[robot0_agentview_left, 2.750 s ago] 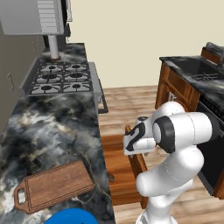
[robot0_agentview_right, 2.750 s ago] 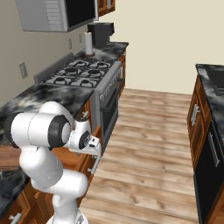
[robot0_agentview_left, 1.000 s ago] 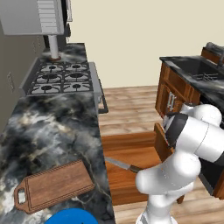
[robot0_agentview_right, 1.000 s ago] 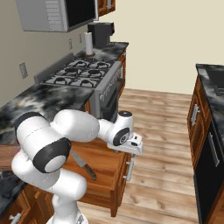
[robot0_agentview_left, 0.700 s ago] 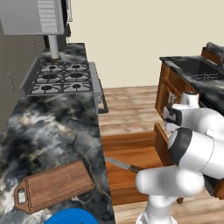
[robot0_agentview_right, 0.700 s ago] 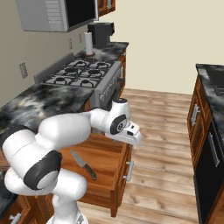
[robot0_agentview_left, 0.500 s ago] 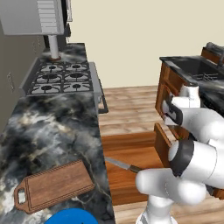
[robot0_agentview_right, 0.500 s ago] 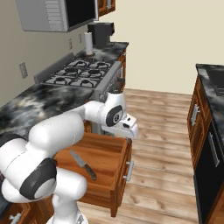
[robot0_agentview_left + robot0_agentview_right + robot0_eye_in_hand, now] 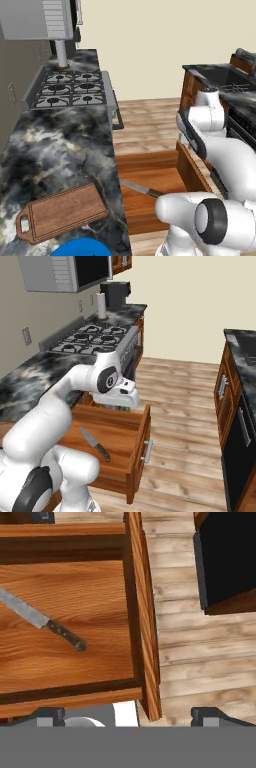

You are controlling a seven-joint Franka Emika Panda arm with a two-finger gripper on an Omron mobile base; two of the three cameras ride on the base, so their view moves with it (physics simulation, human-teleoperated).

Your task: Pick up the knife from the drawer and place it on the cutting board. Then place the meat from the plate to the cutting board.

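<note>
The drawer (image 9: 141, 448) stands pulled out under the counter. The knife (image 9: 94, 443) lies flat on its wooden floor. In the hand view the knife (image 9: 44, 621) lies at the left, grey blade toward the upper left, dark handle toward the drawer's front wall (image 9: 142, 617). My gripper (image 9: 129, 714) hangs open and empty above the drawer's front edge, well clear of the knife. In the right base view the gripper (image 9: 119, 402) is over the drawer. The cutting board (image 9: 62, 212) lies bare on the marble counter. A rim of the blue plate (image 9: 82, 247) shows beside it. The meat is out of view.
A gas stove (image 9: 70, 90) sits further along the counter, with a paper roll (image 9: 101, 306) and a dark appliance (image 9: 116, 295) beyond. Across the wooden floor (image 9: 190, 406) stand cabinets (image 9: 222, 388) and a dark oven front (image 9: 225, 557). My own arm (image 9: 220, 155) looms over the drawer's right side.
The drawer has come out from about half open to fully open. My open gripper has left its front and swung up and over the drawer. The knife has come out with the drawer.
</note>
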